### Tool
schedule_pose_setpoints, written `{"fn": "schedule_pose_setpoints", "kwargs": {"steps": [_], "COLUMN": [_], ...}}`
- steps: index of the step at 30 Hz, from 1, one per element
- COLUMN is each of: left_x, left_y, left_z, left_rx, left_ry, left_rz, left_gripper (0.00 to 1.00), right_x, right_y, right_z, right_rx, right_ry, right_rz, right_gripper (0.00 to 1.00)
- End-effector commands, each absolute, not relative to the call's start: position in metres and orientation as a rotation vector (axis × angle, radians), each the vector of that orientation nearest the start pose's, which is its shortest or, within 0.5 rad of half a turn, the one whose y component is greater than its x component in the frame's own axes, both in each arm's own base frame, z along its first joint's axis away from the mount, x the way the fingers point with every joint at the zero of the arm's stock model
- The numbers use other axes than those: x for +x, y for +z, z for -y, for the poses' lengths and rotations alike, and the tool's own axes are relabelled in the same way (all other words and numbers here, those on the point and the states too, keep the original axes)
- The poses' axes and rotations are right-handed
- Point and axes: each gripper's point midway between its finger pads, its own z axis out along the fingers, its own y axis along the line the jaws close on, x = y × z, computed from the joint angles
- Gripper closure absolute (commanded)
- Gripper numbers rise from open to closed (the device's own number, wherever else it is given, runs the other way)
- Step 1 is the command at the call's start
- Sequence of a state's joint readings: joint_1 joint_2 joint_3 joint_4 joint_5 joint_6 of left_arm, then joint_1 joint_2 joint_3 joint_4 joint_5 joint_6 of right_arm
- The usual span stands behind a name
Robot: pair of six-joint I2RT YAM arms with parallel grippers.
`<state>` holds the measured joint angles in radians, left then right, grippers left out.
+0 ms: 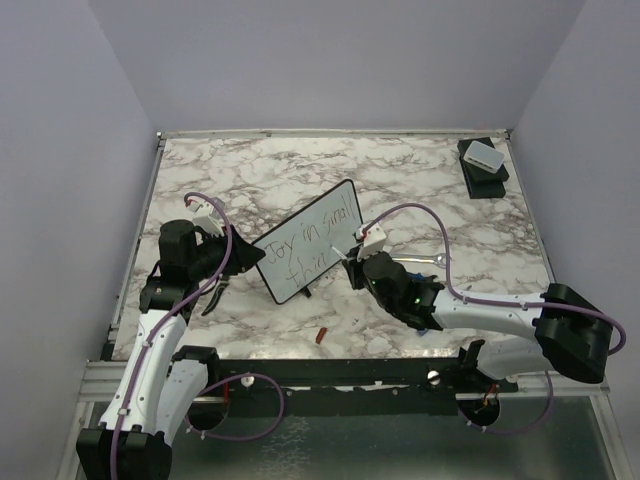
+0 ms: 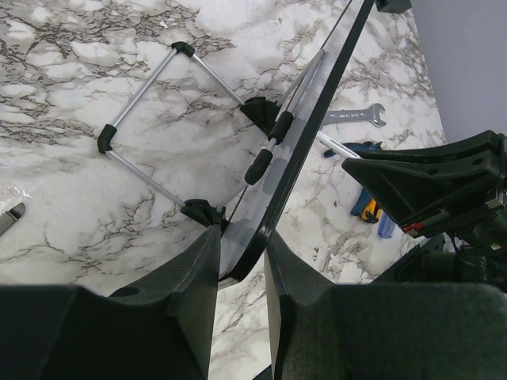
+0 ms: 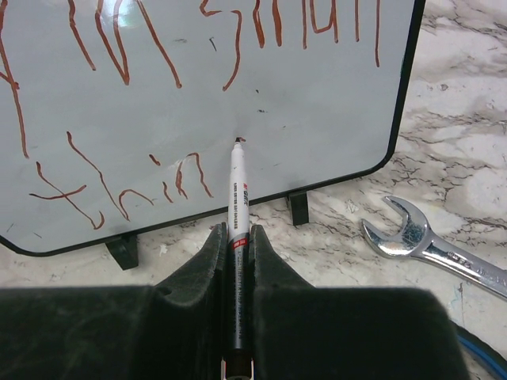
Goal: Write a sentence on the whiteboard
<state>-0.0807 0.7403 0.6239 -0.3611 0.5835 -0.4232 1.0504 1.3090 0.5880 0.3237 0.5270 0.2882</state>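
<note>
We read handwriting on the whiteboard [image 1: 285, 283]: the sentence [image 1: 318, 236] runs in two slanted lines, "Joy in small" above and "thin" below, where it ends. In the right wrist view the strokes look reddish-brown to us, with "thin" whole on the lower line and only the bottoms of the upper words in frame. The marker [image 3: 238, 198] carries a small red logo and a line of dark print along its white barrel, both too small for us to read.
</note>
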Motion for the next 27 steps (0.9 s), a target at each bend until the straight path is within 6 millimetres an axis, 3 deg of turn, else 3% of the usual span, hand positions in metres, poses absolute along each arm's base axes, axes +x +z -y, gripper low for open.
{"fn": "schedule_pose_setpoints", "kwargs": {"steps": [1,14,27], "left_x": [0.234,0.234,0.234], "left_y": [0.192,0.192,0.192], "left_z": [0.13,0.13,0.13], "left_rx": [0.017,0.016,0.017], "left_ry": [-0.899,-0.898,-0.899], "left_rz": [-2.081,-2.082,-2.083], "left_gripper": [0.71,0.71,0.73], "right_x": [0.255,0.244,0.258], "right_y": [0.138,0.103,0.115], "right_z": [-0.3,-0.292,-0.284], "right_rx": [-0.41,-0.419,-0.374], "right_ry": [0.448,0.425,0.334], "right_rz": [-1.856,-1.965,-1.93], "right_gripper": [0.99,0.99,0.99]}}
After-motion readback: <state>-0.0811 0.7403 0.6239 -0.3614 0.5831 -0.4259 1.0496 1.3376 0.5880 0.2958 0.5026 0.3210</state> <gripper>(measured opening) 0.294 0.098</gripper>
